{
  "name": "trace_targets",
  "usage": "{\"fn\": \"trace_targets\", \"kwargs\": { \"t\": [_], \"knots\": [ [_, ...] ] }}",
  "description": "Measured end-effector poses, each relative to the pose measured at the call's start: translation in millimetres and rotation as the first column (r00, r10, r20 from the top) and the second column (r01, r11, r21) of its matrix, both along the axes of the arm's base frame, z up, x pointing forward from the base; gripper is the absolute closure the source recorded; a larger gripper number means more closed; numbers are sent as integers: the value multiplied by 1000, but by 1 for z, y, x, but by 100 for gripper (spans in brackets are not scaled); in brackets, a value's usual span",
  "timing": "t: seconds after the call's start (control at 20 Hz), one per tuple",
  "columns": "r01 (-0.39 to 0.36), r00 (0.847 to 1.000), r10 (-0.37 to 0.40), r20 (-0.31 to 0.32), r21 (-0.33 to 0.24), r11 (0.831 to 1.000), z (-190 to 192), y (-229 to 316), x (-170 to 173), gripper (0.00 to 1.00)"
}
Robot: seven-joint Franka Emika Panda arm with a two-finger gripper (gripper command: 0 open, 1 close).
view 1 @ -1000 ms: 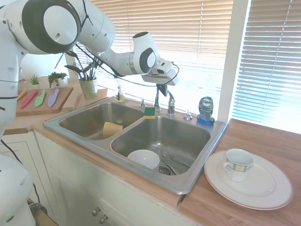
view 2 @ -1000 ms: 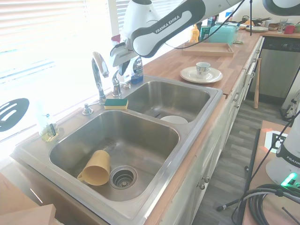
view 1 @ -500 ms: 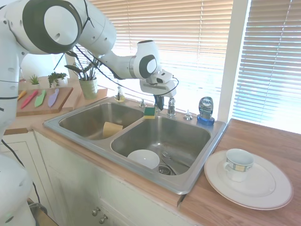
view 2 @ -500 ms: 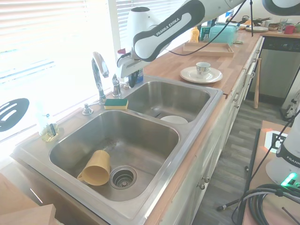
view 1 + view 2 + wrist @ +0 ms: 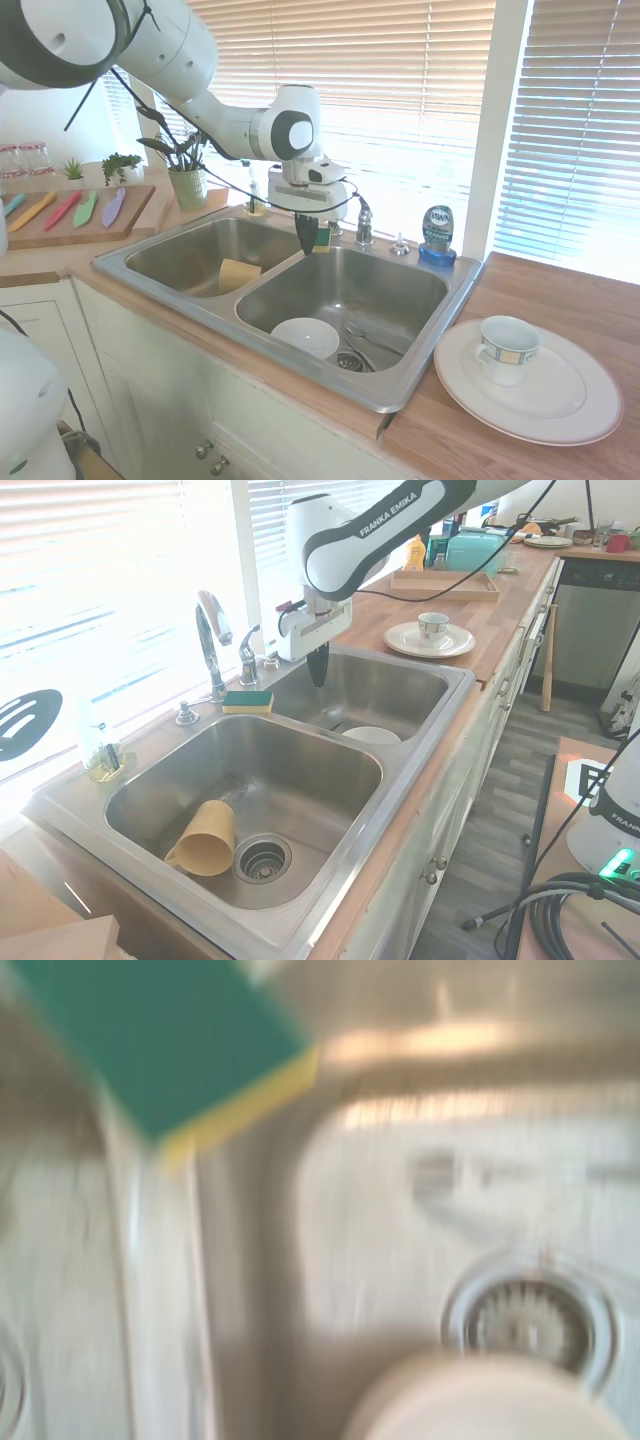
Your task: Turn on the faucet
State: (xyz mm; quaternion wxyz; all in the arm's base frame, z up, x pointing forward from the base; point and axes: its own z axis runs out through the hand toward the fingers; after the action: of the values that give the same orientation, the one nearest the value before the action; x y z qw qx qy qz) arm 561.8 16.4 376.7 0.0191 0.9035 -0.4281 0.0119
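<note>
Your gripper (image 5: 317, 673), fingers pressed together, hangs over the sink (image 5: 420, 740) beside the faucet (image 5: 212, 640) at its back rim. One basin holds a white bowl (image 5: 371, 736); the other holds a yellow cup (image 5: 203, 840).

Double steel sink (image 5: 200, 300) set in wooden counter (image 5: 560, 290). Green-and-yellow sponge (image 5: 247, 700) on sink's back rim at the divider. Yellow cup (image 5: 203, 838) on its side in one basin beside drain; white bowl (image 5: 305, 337) in the other. Blue dish soap bottle (image 5: 437, 235) at back rim corner. Mug (image 5: 507, 350) on white plate (image 5: 560, 400) on counter near sink's end.
</note>
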Motion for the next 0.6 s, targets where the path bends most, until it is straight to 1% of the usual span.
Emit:
{"fn": "trace_targets", "kwargs": {
  "t": [0.2,0.25,0.4,0.6],
  "knots": [
    [-13,1000,13,4,4,1000,12,4,-45,100],
    [-16,1000,16,7,4,1000,14,5,-54,0],
    [-15,1000,15,11,6,1000,14,4,-75,0],
    [-6,1000,6,13,8,1000,8,-2,-83,0]
  ]
}}
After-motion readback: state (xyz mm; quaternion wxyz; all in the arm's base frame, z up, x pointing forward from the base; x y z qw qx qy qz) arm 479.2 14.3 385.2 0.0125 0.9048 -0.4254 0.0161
